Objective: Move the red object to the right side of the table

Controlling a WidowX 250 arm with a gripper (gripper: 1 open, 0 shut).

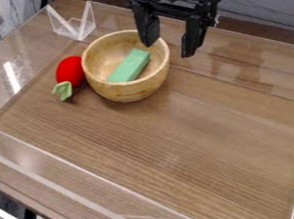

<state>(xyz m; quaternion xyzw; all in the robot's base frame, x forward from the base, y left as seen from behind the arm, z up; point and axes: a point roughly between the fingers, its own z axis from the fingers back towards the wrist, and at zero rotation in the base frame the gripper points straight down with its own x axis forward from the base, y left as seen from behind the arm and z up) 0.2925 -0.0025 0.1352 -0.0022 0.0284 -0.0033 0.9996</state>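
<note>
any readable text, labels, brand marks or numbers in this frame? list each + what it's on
None: no readable text, label, brand or number.
red object: no markings.
wooden bowl and the green block in it: plain.
gripper: black, open above the bowl, no legible mark.
table and acrylic walls: bare.

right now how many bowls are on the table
1. The wooden bowl sits toward the back left of the table, holding a green block, with the red toy fruit touching its left side. None seem hidden.
</note>
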